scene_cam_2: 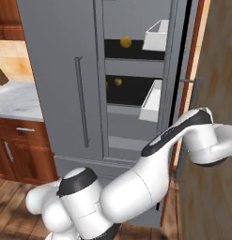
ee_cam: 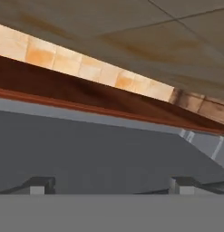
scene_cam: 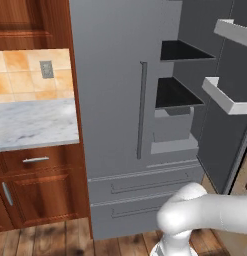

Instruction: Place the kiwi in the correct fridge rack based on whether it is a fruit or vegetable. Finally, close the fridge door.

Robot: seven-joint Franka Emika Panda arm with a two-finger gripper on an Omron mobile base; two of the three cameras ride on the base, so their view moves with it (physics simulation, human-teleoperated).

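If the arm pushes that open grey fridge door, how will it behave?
The open grey fridge door will probably swing stiffly as one rigid panel. Its white door bins look empty, so it is likely light and nothing should spill.

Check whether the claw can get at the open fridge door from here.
Probably yes. The claw is open and seems to face the door close ahead, apparently its outer side, with nothing between them.
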